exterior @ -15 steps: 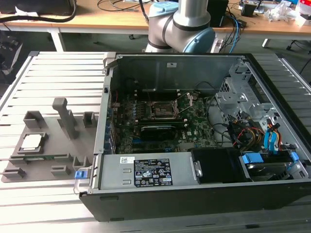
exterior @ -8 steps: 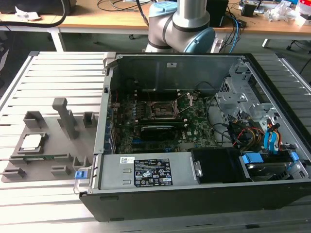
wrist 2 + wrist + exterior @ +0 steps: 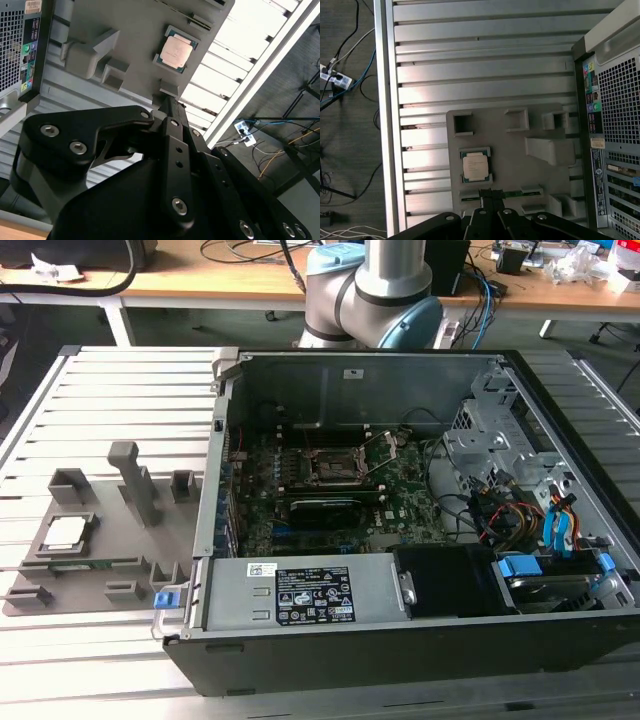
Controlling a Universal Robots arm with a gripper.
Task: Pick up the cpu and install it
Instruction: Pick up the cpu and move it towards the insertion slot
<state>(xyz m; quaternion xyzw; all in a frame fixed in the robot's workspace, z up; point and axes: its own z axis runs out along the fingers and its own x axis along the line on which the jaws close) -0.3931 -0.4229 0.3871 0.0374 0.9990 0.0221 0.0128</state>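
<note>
In the first wrist view, the gripper [image 3: 491, 193] has its jaws drawn together with nothing held between them. The cpu [image 3: 475, 165] lies just beyond the tips, apart from them, in a recess of the grey holder [image 3: 520, 170]. The tips hide part of the green memory stick [image 3: 517, 192]. The computer case [image 3: 615, 125] is cut off.

The small square silver-grey metal-topped cpu [image 3: 66, 531] has a thin green rim. The flat grey plastic holder [image 3: 105, 540] is plain matt. The slatted silver aluminium table [image 3: 120, 390] shows parallel stripes.
</note>
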